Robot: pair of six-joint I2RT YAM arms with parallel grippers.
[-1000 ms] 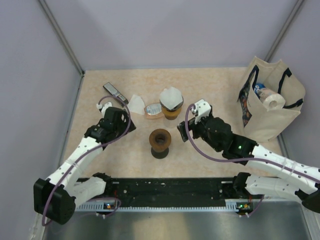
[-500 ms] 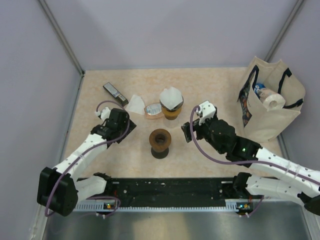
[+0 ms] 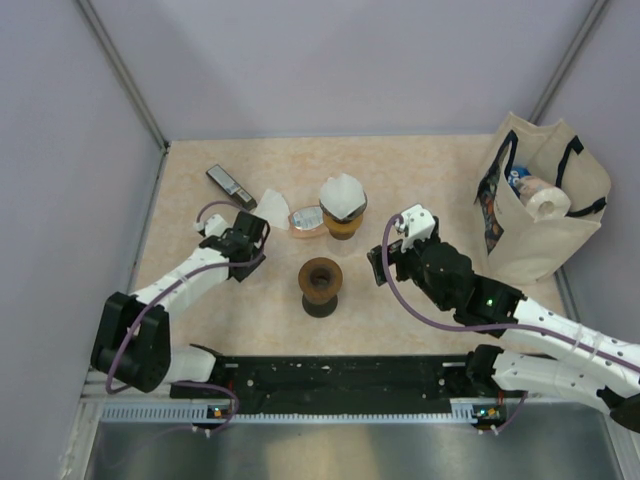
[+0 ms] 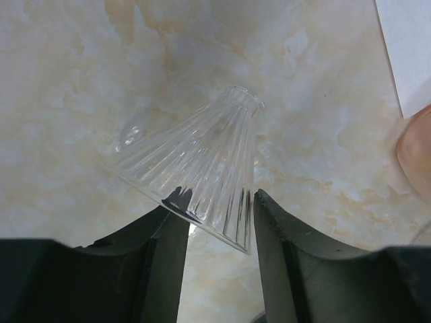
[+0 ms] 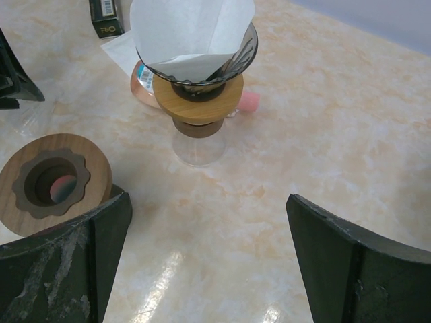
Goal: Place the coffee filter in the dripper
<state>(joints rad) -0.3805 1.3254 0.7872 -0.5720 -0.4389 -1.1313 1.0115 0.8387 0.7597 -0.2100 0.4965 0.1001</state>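
The right tool (image 5: 207, 197), released, had been drawn back from the dripper (image 5: 199, 75). The coffee filter (image 5: 188, 27) sat inside it, so placement was judged done. Left of the dripper, the left tool (image 4: 214, 202) was set around a glass cone (image 4: 195, 155), grip unclear.

Table (image 3: 420, 170): cream w/ tan marble veining. Coffee filter (image 5: 192, 30): plain white. Dripper (image 5: 199, 94): smoky dark glass, light wood collar, clear base. Glass cone (image 4: 195, 161): clear, fine ribbed flutes (dark reflection near the wide rim). Wooden stand (image 5: 87, 158): mid-brown, darker scalloped centre. Left gripper (image 4: 214, 202) & right gripper (image 5: 209, 196): black, the right one scuffed grey. Left arm (image 3: 180, 285), right arm (image 3: 560, 335): white + black, w/ purple cables (image 3: 420, 312). Tote bag (image 3: 560, 230): off-white, black handles. Small box (image 3: 231, 186): black/grey. Pouch (image 3: 307, 222): peachy pink. Walls (image 3: 350, 60): pale lilac-grey.
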